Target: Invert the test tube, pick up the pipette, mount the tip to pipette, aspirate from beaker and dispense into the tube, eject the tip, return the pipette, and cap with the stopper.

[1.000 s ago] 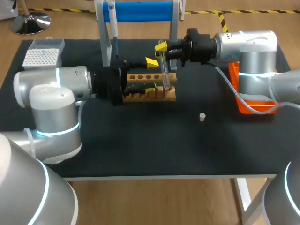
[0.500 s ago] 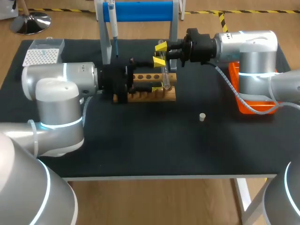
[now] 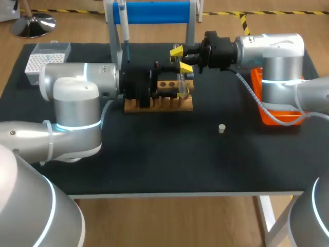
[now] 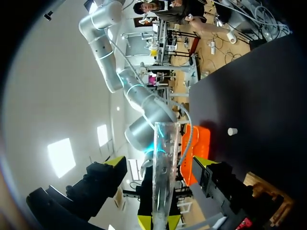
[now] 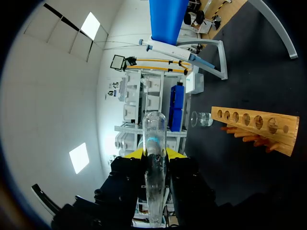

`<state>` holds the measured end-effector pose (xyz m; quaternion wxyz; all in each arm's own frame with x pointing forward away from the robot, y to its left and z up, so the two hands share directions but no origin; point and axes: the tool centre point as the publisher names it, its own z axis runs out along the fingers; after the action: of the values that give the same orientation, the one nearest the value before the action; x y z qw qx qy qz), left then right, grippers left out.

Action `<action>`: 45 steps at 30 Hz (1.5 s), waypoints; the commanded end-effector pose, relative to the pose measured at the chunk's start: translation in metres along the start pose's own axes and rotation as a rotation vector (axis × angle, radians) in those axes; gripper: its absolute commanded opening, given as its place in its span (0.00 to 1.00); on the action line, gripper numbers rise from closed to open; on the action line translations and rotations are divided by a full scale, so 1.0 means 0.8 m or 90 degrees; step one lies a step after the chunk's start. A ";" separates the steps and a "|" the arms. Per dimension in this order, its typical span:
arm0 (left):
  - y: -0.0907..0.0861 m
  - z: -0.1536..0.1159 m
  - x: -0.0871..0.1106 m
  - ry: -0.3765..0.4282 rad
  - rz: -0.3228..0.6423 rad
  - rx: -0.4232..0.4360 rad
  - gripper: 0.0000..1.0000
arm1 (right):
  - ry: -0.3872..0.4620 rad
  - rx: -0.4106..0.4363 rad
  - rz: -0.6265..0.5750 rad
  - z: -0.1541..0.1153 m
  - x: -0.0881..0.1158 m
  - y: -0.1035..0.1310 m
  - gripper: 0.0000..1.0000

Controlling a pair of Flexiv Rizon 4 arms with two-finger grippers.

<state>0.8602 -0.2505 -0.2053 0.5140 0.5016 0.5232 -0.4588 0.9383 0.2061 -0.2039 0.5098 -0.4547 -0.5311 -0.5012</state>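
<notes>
Black matting covers the bench (image 3: 154,164). Toward 12 o'clock from its middle, the test tube (image 3: 180,82) is held roughly level in the air at the 3 o'clock end of the wooden rack (image 3: 159,104). The right gripper (image 5: 153,154) has its fingers clenched on the tube's body. The left gripper (image 4: 158,162) straddles the tube, fingers spread wide and clear of the glass. I judge the thin clear glass light, stiff, slick and easily cracked, so a gentle pinch at mid-length, away from the lip, seems wisest. No writing is legible on tube or rack.
</notes>
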 end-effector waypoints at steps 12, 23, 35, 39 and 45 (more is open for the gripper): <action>0.002 -0.012 -0.004 -0.005 0.018 -0.018 0.81 | -0.001 0.001 0.000 -0.001 0.001 0.001 0.00; 0.001 -0.009 -0.003 -0.010 0.021 -0.016 0.58 | -0.001 0.001 0.000 -0.001 0.001 0.001 0.00; 0.001 -0.006 -0.004 -0.012 0.019 -0.012 0.31 | -0.001 0.001 0.000 -0.001 0.001 0.001 0.00; 0.001 -0.006 -0.003 -0.014 0.018 -0.013 0.00 | -0.001 0.001 0.000 -0.001 0.001 0.001 0.00; 0.001 -0.009 -0.003 -0.016 0.015 -0.018 0.00 | -0.001 0.001 0.000 -0.001 0.001 0.001 0.00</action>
<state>0.8611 -0.2438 -0.2034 0.5298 0.4961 0.5171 -0.4536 0.9389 0.2062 -0.2023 0.5100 -0.4551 -0.5311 -0.5007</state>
